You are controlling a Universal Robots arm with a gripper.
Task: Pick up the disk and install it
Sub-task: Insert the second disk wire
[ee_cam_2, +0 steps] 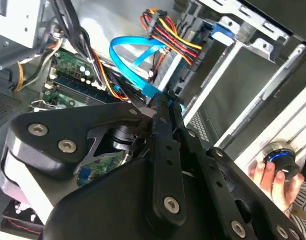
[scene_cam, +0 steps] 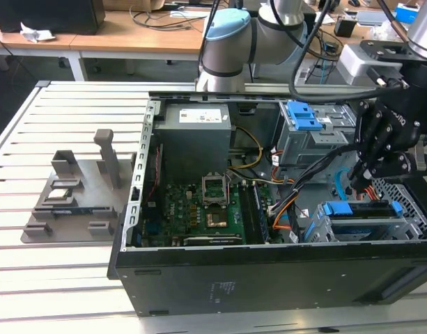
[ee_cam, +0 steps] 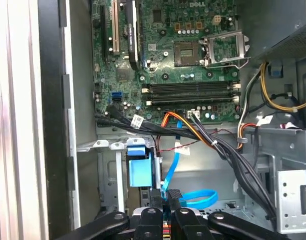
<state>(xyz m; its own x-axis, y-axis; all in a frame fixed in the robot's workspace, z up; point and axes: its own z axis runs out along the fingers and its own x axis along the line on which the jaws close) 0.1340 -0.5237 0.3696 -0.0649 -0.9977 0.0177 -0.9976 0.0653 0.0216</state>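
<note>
gripper clenched on nothing over the open PC case | disk at the exterior view's right, in its bay | we judge it stiff, weighty, fragile; take hold by blue frame edges

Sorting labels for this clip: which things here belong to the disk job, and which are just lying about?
Job: end effector, disk, drive cage.
Lying about: grey stand, circuit board, blue cable, person's hand.

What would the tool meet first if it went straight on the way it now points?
Most likely the blue flat cable, lying right ahead of the tool in the first wrist view. Depth is unclear, so they may already touch.
</note>
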